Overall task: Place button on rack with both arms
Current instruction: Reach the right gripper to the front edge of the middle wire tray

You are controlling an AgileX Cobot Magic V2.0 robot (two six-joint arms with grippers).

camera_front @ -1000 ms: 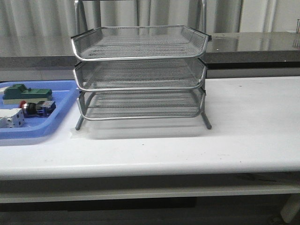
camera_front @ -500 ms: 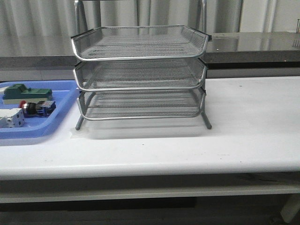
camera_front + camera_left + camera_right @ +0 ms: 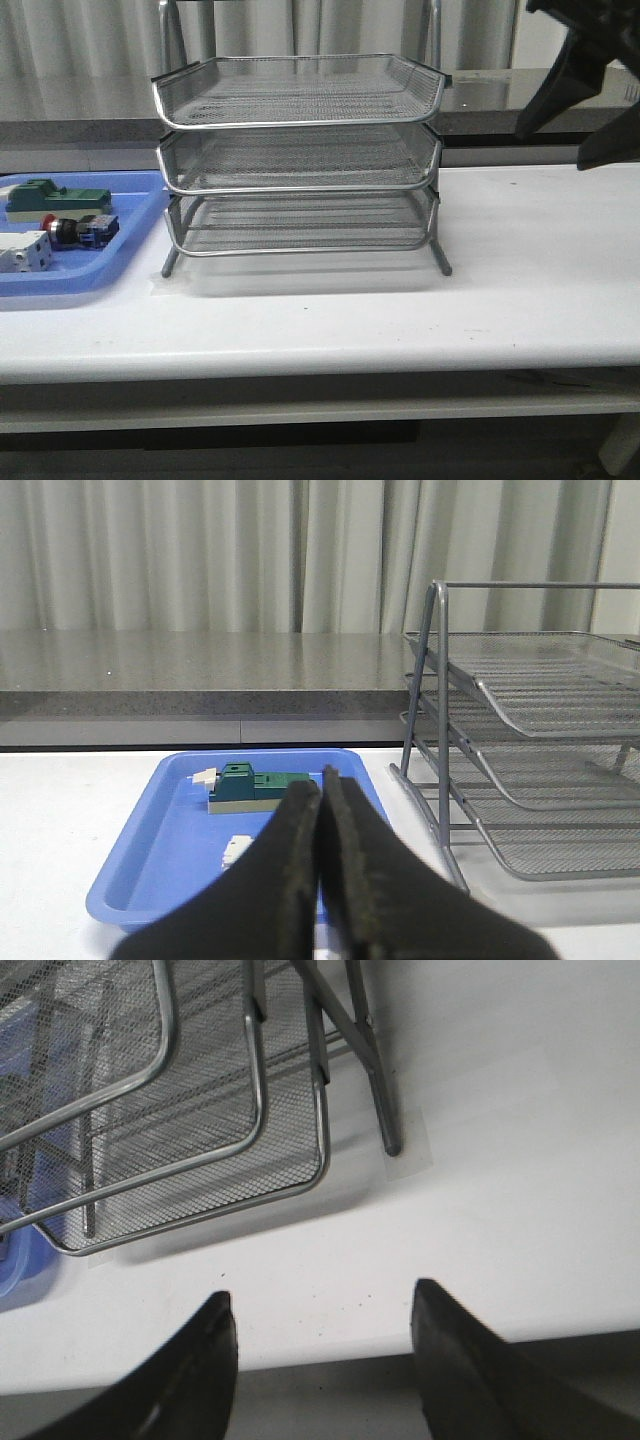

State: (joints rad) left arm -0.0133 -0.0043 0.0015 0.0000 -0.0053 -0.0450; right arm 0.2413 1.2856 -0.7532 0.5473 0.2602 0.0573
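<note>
Left gripper: we see the left gripper [image 3: 321, 880] with its fingers pressed together and nothing between them, hanging near the blue tray [image 3: 150, 850].
Right gripper: in the right wrist view our right gripper [image 3: 322, 1345] stands wide apart and empty above the bench [image 3: 400, 310]; in the front view only a dark part of that arm [image 3: 590, 80] cuts in at the upper right corner.
Button: we find the button [image 3: 78, 231] lying on its side in the blue tray, red head toward the left, black collar behind it, blue-black block at the rear.
Button's neighbours: a white boxy part [image 3: 24, 252] lies just beside it, a green block [image 3: 58, 197] farther back in the same tray.
Rack: the rack [image 3: 297, 160], silver mesh in three tiers on slanted legs, stands mid-bench, just right of the tray; we see nothing lying on its tiers.
Hard to make out: from the left wrist our closed fingers hide the button; the tray's left end is cut off in the front view.
Surface: white bench, smooth.
Room: a grey counter [image 3: 80, 100] behind, then pale curtains [image 3: 200, 550].
</note>
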